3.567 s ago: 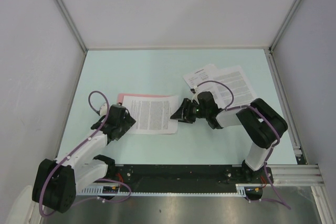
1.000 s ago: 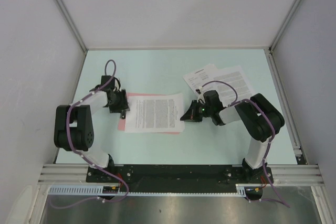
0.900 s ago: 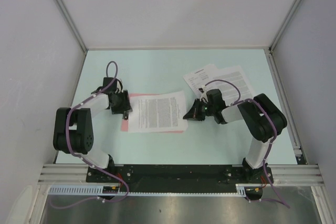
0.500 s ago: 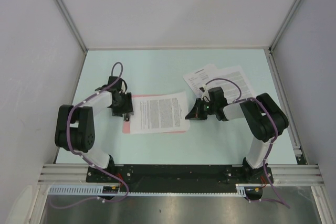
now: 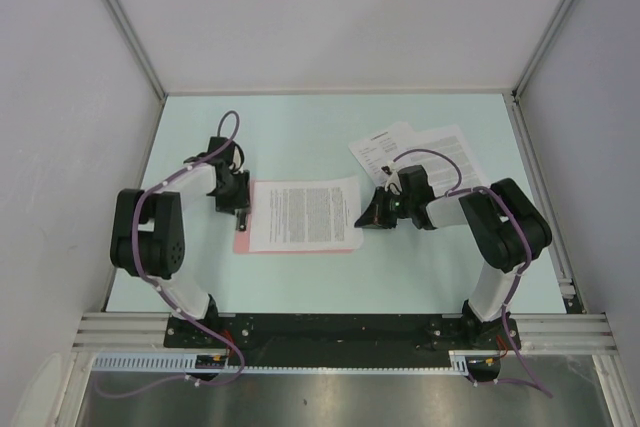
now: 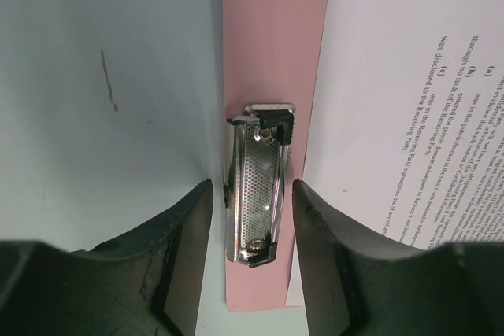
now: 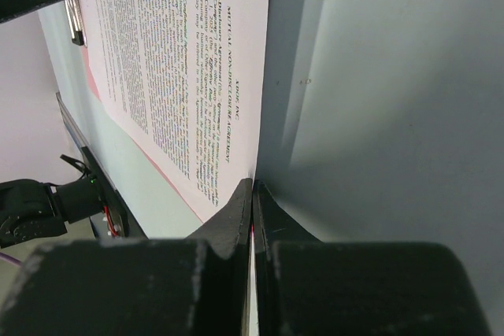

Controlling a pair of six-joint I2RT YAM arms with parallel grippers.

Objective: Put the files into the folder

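A flat pink folder is seen lying with its metal clip at the left short edge. 1 white sheet of dense black print is spread flat over it, its left edge just beside the clip and not tucked under it. 2 more printed sheets are seen overlapping and fanned, well apart at the right rear.
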